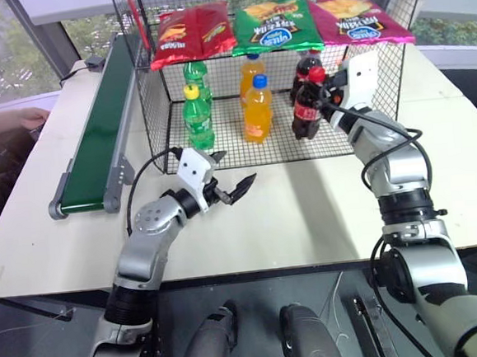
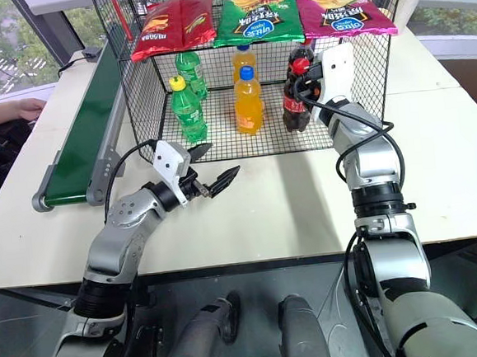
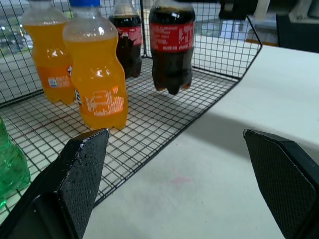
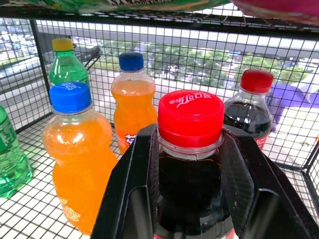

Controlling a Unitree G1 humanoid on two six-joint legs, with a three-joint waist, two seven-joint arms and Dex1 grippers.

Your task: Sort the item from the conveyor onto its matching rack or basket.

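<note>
Right gripper (image 4: 189, 164) clamps cola bottle's (image 1: 306, 107) neck.

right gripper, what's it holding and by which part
The right gripper grips the cola bottle by its neck, just under the red cap.

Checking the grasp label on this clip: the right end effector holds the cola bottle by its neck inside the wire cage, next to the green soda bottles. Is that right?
Not quite. The right end effector does grip the cola bottle by its neck inside the wire cage, but it sits beside the other cola bottle and the orange soda bottles; the green soda bottles stand at the far side. The left eye view shows this.
</note>
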